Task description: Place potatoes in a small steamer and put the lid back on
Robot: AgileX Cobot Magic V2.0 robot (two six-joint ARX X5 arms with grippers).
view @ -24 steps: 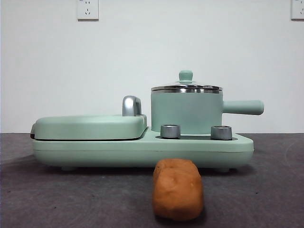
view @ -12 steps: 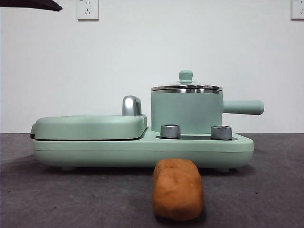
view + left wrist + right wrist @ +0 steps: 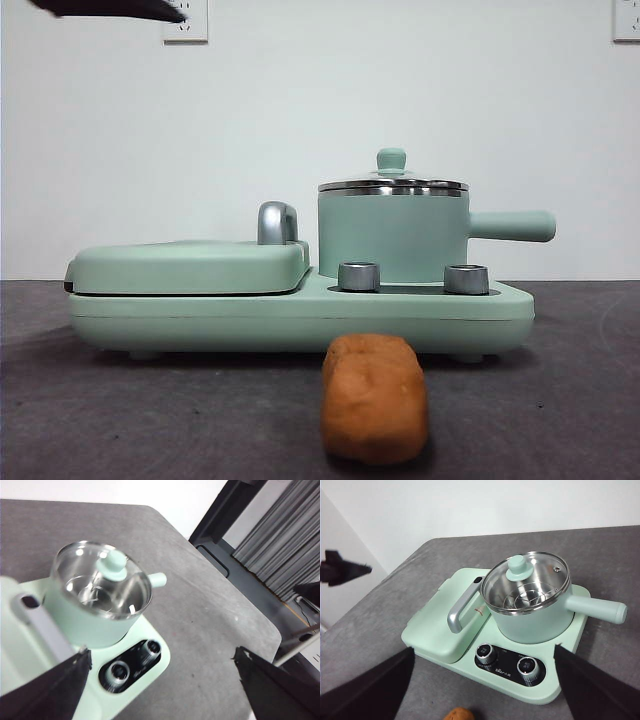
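A: Status on the grippers?
B: Left gripper (image 3: 160, 680) jaws spread wide, nothing between them, up high to the left of the small steamer (image 3: 97, 611). Right gripper (image 3: 482, 690) same: wide apart, empty, high over the table (image 3: 615, 565).
A: Lid?
B: Lid (image 3: 392, 184) sits on the steamer, knob up. Steamer is on the mint-green cooker base (image 3: 300, 315), beside the closed griddle (image 3: 190, 266).
A: Potato?
B: Potato (image 3: 374, 398) lies on the table in front of the base, below the two knobs (image 3: 359, 276), touching nothing else.
A: Anything in front view?
B: One black arm tip (image 3: 110, 9), top left corner.
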